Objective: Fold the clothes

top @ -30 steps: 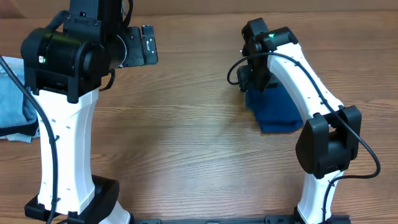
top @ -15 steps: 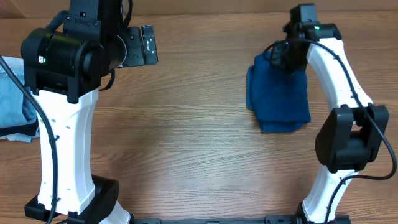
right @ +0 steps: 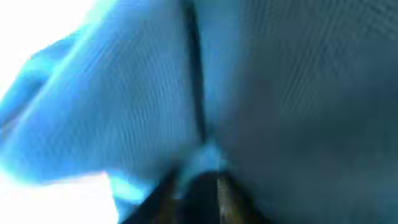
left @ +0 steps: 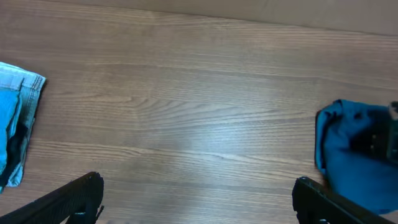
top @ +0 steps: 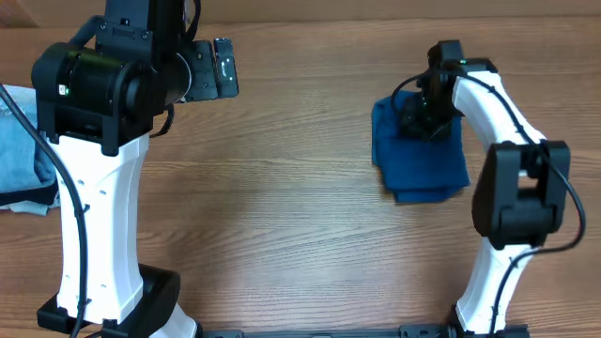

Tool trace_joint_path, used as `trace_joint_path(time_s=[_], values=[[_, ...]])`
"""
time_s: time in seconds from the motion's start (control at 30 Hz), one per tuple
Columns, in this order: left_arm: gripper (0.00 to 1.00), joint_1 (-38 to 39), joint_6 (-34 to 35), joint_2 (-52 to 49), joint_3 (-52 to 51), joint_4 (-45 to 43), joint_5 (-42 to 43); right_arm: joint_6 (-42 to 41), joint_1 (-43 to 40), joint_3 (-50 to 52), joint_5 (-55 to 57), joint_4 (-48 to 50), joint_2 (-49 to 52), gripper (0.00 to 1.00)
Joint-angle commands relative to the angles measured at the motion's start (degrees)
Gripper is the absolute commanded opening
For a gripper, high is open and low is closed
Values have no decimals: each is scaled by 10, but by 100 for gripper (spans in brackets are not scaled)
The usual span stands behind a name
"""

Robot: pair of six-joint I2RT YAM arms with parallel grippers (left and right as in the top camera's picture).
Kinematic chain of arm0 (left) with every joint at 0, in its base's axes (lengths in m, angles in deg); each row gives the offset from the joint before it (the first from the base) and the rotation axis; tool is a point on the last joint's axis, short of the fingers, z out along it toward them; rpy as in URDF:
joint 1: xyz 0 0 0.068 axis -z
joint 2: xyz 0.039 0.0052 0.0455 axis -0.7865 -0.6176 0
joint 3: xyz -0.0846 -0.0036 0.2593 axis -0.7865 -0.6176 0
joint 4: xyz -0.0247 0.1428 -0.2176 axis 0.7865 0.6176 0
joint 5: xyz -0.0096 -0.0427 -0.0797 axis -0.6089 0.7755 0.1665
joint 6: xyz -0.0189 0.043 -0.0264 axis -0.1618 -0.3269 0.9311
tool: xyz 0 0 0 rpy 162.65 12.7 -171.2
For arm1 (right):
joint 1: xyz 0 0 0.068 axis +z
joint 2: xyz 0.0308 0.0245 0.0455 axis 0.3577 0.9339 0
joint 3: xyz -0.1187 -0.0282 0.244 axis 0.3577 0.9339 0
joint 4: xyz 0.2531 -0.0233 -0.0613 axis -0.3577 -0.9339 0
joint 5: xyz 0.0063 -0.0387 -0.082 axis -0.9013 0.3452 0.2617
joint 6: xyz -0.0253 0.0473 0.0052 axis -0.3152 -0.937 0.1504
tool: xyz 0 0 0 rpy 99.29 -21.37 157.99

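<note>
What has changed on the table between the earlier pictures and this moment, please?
The right arm swung from the teal shirt's upper left corner to beyond its far right corner, then came back down; its jaws now sit on the shirt's upper part, grip unclear. The shirt, the left arm with open jaws, and the denim stack stayed put.
</note>
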Motion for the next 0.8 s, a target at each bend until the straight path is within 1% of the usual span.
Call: trace_joint_path(time_s=[0.0, 0.1, 0.13, 0.23, 0.27, 0.3, 0.4, 0.5, 0.57, 0.63, 0.7, 0.77], values=[[100, -2, -2, -2, -1, -1, -6, 0, 3, -32, -14, 24, -98, 49], [100, -2, -2, -2, -1, -1, -6, -2, 4, -30, -31, 41, -96, 47], [100, -2, -2, -2, -1, -1, -6, -2, 5, -30, -31, 41, -91, 43], [100, -2, -2, -2, -1, -1, -6, -5, 7, -30, -30, 35, -59, 24], [100, -2, -2, -2, -1, -1, -6, -15, 7, -30, -28, 33, -48, 21], [100, -2, -2, -2, -1, -1, -6, -24, 7, -30, -29, 35, -35, 15], [100, -2, -2, -2, -1, -1, -6, -30, 8, -30, -50, 68, -1, 8], [100, -2, -2, -2, -1, -1, -6, -47, 19, -30, -78, 129, 28, 4], [100, -2, -2, -2, -1, -1, -6, -62, 27, -30, -79, 173, 44, 4], [100, -2, -2, -2, -1, -1, -6, -61, 37, -30, -81, 226, 56, 4], [100, -2, -2, -2, -1, -1, -6, -42, 39, -32, -94, 250, 51, 4], [100, -2, -2, -2, -1, -1, -6, -27, 35, -47, -96, 241, 31, 4]])
